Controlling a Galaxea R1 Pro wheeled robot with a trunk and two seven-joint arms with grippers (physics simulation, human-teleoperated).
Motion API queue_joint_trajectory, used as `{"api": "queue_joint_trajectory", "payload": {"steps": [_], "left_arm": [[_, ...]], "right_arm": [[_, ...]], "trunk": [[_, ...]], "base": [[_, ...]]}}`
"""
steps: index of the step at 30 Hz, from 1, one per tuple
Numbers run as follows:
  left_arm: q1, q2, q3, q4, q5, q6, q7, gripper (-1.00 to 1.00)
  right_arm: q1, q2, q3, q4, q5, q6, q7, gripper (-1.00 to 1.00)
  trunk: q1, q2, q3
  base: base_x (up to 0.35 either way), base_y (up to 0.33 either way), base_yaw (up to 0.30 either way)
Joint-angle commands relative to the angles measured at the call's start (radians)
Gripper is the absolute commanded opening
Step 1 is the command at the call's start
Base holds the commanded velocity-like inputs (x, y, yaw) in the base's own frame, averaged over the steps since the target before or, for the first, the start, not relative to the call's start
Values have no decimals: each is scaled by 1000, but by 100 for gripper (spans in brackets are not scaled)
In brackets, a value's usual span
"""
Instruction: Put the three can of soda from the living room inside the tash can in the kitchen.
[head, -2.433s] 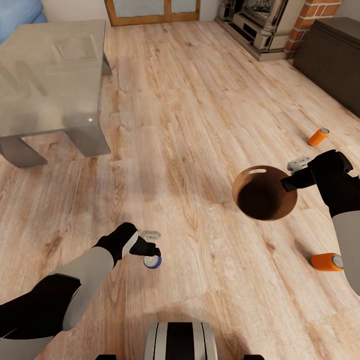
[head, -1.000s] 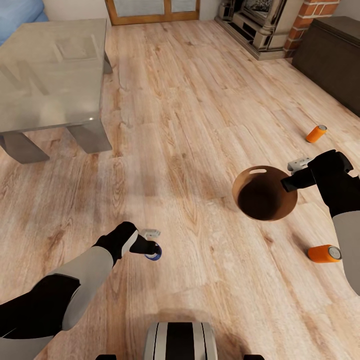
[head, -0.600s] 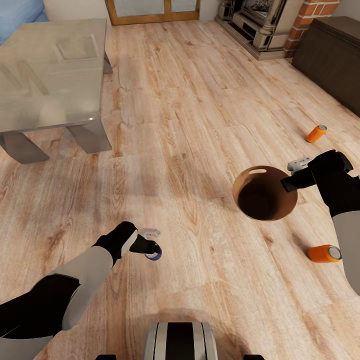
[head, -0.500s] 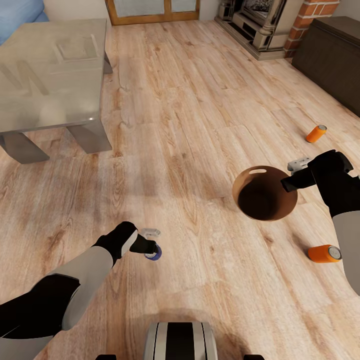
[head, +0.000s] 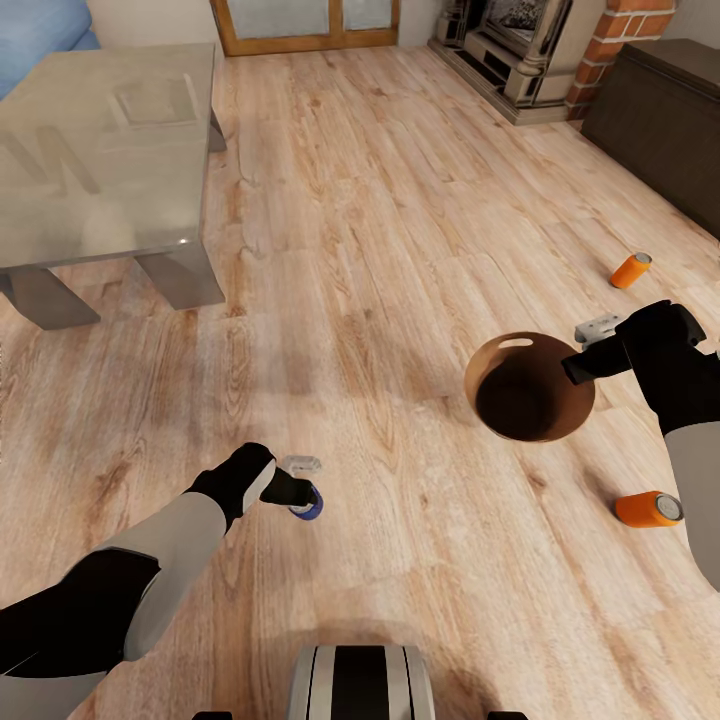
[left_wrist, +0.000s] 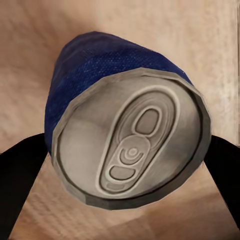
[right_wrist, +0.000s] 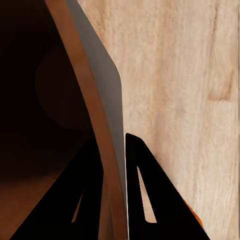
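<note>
In the head view, my left gripper (head: 300, 495) is shut on the dark blue can of soda (head: 311, 508) just above the wooden floor. The left wrist view shows that can (left_wrist: 125, 145) end-on, silvery top toward the camera, with a black finger on either side. My right gripper (head: 580, 368) is shut on the rim of the tash can (head: 516, 343), grey outside and brown inside, with its opening facing up. In the right wrist view the bin wall (right_wrist: 97, 80) runs between the two fingers. Two orange cans lie on the floor, one far right (head: 632, 270), one near right (head: 648, 509).
This is the living room. A glass coffee table (head: 100, 150) stands at the left with a blue sofa (head: 40, 25) behind it. A brick fireplace (head: 520, 50) and a dark low cabinet (head: 660, 110) line the far right. Open wooden floor lies between.
The dark blue can has drawn in between my left fingers and tilted, its top less visible from the head. The view has shifted slightly. The right arm and bin have held still.
</note>
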Motion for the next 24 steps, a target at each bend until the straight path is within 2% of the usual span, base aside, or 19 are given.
{"api": "queue_joint_trajectory", "payload": {"steps": [1, 24], "left_arm": [[0, 0, 0, 0, -1, 0, -1, -100], [0, 1, -3, 2, -2, 0, -2, -100]], "right_arm": [[0, 0, 0, 0, -7, 4, 5, -100], [0, 1, 2, 7, -7, 4, 5, -100]], "trunk": [[0, 0, 4], [-11, 6, 93]], "base": [[0, 0, 0], [0, 0, 0]]}}
